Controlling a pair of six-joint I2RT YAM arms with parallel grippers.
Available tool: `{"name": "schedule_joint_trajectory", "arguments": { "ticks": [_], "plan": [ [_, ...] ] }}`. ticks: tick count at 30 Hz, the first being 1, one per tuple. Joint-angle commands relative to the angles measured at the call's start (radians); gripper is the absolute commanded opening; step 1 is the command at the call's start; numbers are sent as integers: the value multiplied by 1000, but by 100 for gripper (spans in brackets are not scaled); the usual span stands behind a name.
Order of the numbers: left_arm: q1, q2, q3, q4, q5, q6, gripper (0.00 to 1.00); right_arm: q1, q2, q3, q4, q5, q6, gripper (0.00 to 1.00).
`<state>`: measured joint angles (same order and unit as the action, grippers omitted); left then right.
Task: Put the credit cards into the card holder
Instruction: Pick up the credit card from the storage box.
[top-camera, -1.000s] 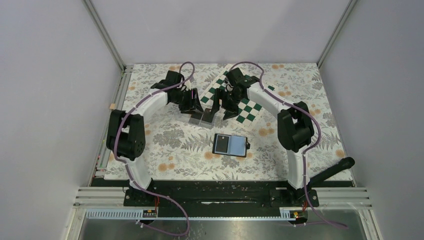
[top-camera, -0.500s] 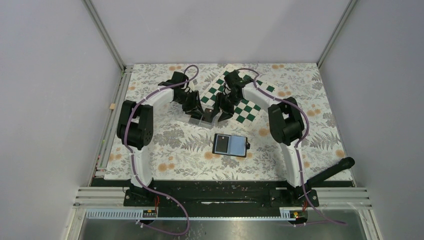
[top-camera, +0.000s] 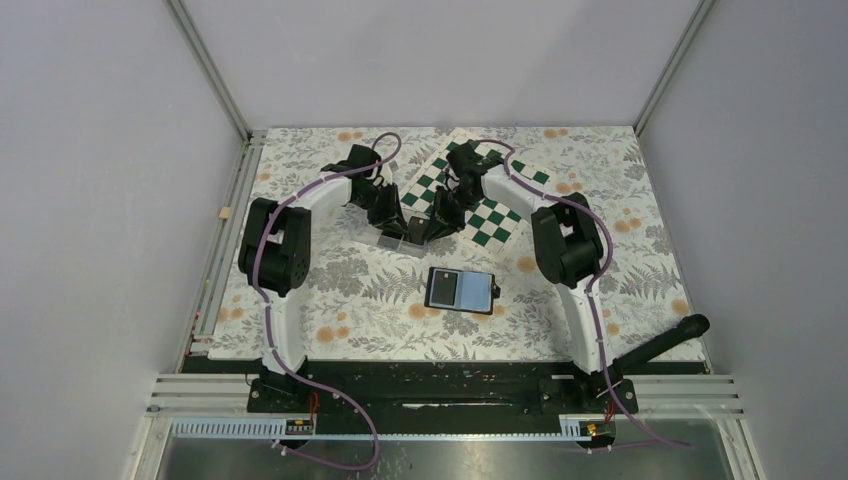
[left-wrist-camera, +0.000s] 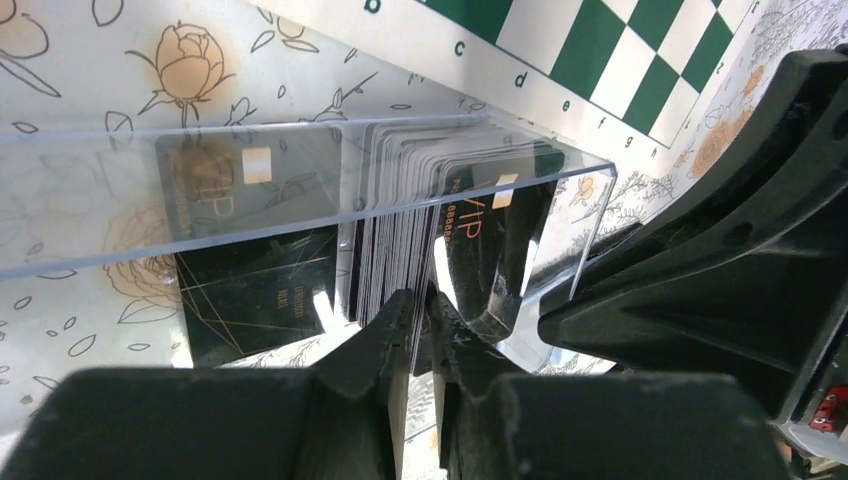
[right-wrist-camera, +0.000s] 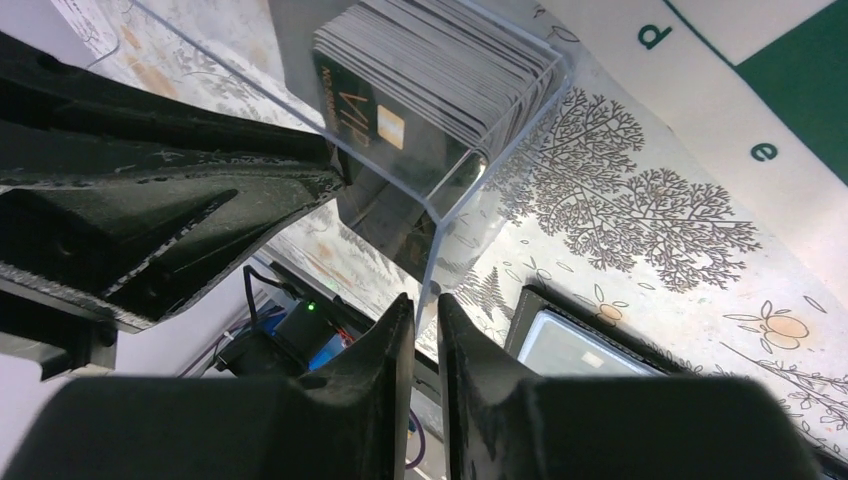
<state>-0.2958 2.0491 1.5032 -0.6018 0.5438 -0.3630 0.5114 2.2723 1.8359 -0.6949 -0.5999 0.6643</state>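
A stack of dark credit cards (left-wrist-camera: 400, 200) stands on edge inside a clear plastic box (top-camera: 402, 238). My left gripper (left-wrist-camera: 422, 298) reaches into the box, shut on the edge of a card or a few cards at the stack's right side. From the other side my right gripper (right-wrist-camera: 426, 298) is shut on the box's clear wall (right-wrist-camera: 480, 190), with the credit cards (right-wrist-camera: 440, 70) just beyond it. Both grippers meet over the box, left gripper (top-camera: 398, 220) and right gripper (top-camera: 434, 220). The black card holder (top-camera: 460, 290) lies open on the floral mat, nearer than the box, its corner (right-wrist-camera: 560, 350) visible in the right wrist view.
A green-and-white checkered board (top-camera: 490, 205) lies behind and to the right of the box. A black handle-like object (top-camera: 665, 340) rests at the mat's front right corner. Grey walls enclose the table on three sides.
Both grippers have closed over the last second, the left onto the cards' edge, the right onto the box wall. Both arms' elbows have swung inward toward the centre.
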Motion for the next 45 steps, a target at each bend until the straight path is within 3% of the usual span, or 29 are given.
{"name": "schedule_joint_trajectory", "arguments": {
  "ticks": [1, 5, 12, 22, 28, 37, 45],
  "plan": [
    [-9, 7, 44, 23, 1, 13, 9, 10, 17, 50, -5, -43, 13, 17],
    [-19, -6, 51, 21, -6, 20, 0, 10, 21, 54, -5, -49, 15, 8],
    [-45, -25, 67, -10, -45, 50, 0, 10, 22, 50, -6, -52, 15, 2],
    [-104, -5, 146, -129, -198, 134, 0, 10, 24, 47, -5, -58, 14, 1],
    [-136, 5, 191, -171, -240, 173, 6, 10, 25, 49, -5, -61, 14, 1],
    [-150, -6, 206, -181, -207, 182, 6, 9, 26, 48, -6, -66, 14, 1],
    [-147, -43, 208, -164, -83, 142, 8, 10, 23, 49, -5, -66, 14, 1]
  ]
}}
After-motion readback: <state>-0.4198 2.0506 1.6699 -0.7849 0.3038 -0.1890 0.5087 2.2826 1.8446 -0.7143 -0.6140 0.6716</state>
